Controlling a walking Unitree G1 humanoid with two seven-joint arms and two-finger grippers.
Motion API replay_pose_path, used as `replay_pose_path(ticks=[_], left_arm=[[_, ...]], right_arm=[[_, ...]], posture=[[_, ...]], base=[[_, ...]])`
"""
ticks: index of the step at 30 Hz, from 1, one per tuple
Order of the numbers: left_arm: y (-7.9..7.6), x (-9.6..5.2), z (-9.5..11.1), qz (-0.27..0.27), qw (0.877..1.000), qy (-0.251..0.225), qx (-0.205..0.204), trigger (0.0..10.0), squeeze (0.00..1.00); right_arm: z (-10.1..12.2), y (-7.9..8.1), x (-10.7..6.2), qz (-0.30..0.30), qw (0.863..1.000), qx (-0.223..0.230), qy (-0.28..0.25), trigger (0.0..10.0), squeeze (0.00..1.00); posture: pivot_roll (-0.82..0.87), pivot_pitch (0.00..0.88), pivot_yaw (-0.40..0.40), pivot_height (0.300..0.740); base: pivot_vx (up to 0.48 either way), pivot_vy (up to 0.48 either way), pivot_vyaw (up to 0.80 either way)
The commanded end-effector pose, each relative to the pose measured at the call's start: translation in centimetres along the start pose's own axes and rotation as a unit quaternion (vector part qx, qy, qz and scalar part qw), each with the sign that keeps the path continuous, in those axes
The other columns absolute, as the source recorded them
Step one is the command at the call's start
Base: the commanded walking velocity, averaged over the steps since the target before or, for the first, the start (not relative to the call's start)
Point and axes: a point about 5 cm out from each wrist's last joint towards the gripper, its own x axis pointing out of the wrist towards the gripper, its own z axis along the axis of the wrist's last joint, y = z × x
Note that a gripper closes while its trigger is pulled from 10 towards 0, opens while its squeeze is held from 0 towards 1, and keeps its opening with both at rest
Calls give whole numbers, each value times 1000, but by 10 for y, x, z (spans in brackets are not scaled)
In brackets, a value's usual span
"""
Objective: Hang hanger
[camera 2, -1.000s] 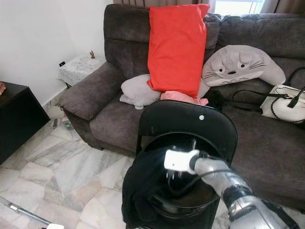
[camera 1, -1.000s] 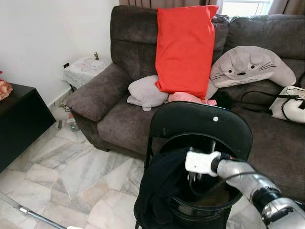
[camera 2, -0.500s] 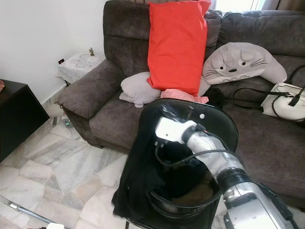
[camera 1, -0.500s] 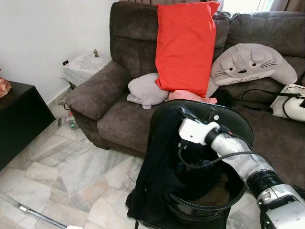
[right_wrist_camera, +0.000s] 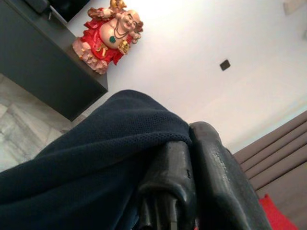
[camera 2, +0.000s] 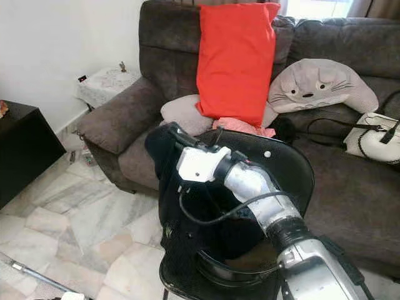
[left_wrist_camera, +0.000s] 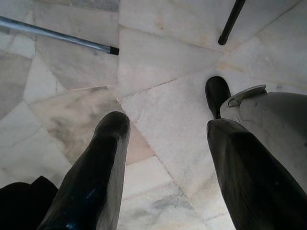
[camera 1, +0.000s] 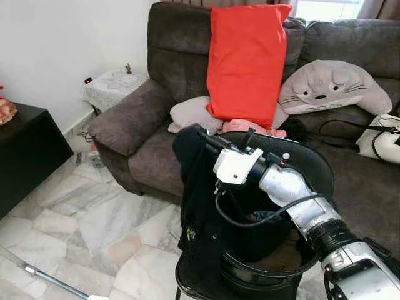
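Right gripper [camera 1: 199, 135]: fingers clamped on the dark garment [camera 1: 199, 206], held raised above the black basket [camera 1: 269, 275] on the chair [camera 1: 300, 164]. Hanger indiscernible. Left gripper [left_wrist_camera: 165, 158]: fingers apart, idle. Risk: cloth snagging the basket rim, slipping free.

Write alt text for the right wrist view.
The right gripper, fingers closed, clamps a fold of dark navy cloth draped over it. Behind, a red and gold laughing figurine sits on a dark cabinet against a white wall.
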Motion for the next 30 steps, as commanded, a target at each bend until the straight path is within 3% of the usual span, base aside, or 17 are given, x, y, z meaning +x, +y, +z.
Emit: replay_pose_path(ticks=[1, 9, 12, 24, 30], left_arm=[[2, -1, -7, 4, 1000, 13, -2, 10000, 0], [2, -1, -6, 4, 1000, 13, -1, 10000, 0], [3, -1, -6, 5, 1000, 13, -2, 10000, 0], [4, -1, -6, 6, 1000, 13, -1, 10000, 0], [3, -1, -6, 6, 1000, 13, -1, 10000, 0]], right_arm=[[4, -10, 0, -16, 1000, -8, -10, 0, 0], [13, -40, -4, -66, 997, -22, -25, 0, 0], [25, -52, -1, -92, 994, -24, -54, 0, 0], [45, -62, 6, -105, 989, -35, -94, 0, 0], [75, -61, 17, -90, 982, -25, -166, 0, 0]], posture=[[6, 53, 81, 740], [5, 53, 83, 740], [4, 53, 84, 740], [5, 52, 85, 740], [4, 52, 86, 740]], base=[[0, 0, 0], [0, 0, 0], [0, 0, 0], [0, 0, 0], [0, 0, 0]])
